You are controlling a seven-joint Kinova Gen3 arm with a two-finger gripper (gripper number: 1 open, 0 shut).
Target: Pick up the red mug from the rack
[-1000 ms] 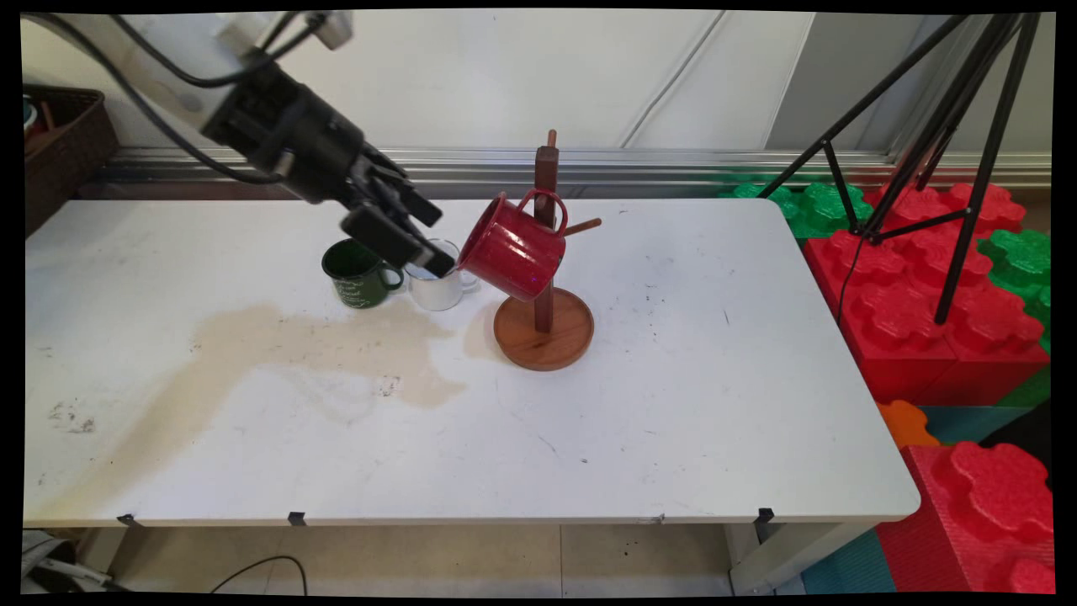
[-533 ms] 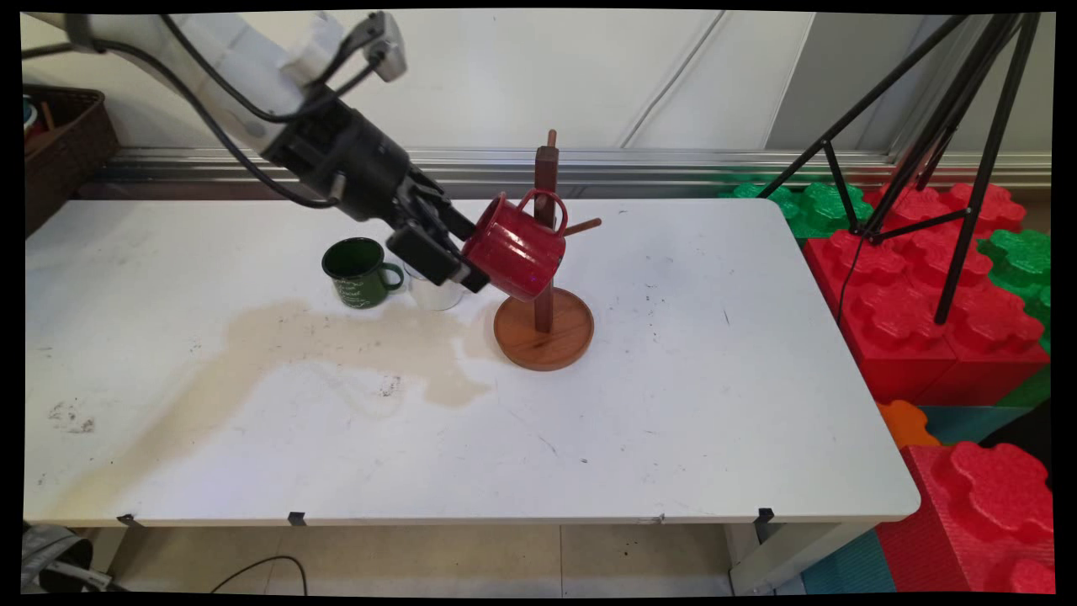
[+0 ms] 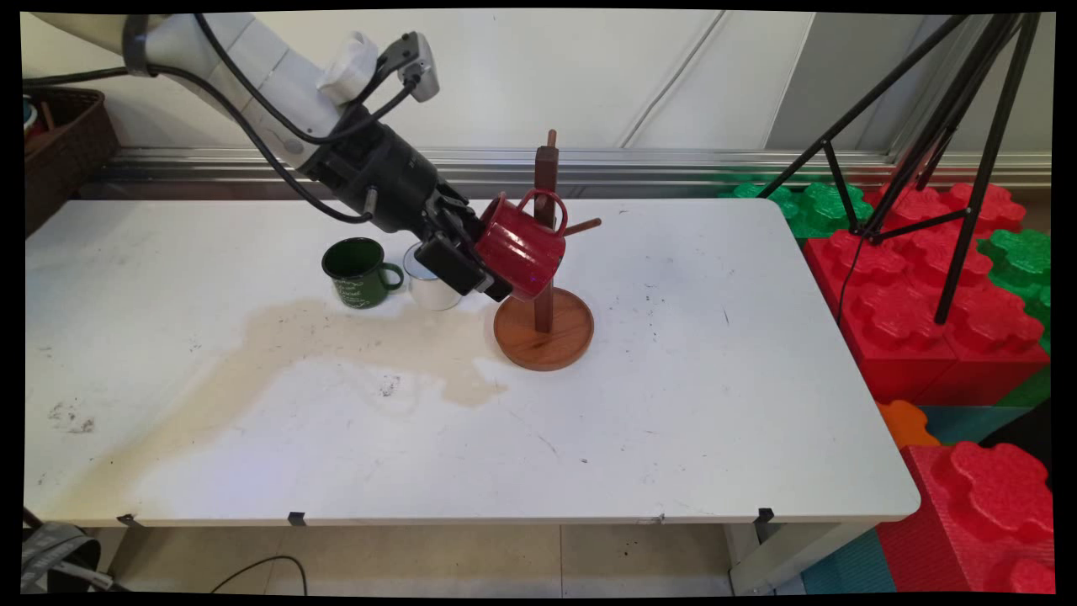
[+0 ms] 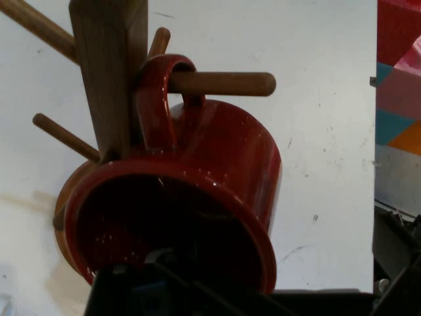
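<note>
Black two-finger gripper (image 3: 481, 271) at frame centre, fingers open at rim of red enamel mug (image 3: 522, 251) hung on wooden mug tree (image 3: 545, 252).

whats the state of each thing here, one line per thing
red mug: hanging by its handle on a peg, tilted, mouth toward the gripper
mug tree: upright on its round base
gripper: at the red mug's rim
green mug: upright on the table
white mug: upright, partly hidden by the gripper
table: white, scuffed

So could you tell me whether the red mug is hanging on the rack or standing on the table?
Hanging: the red mug is tipped, its handle looped over a peg.
</note>
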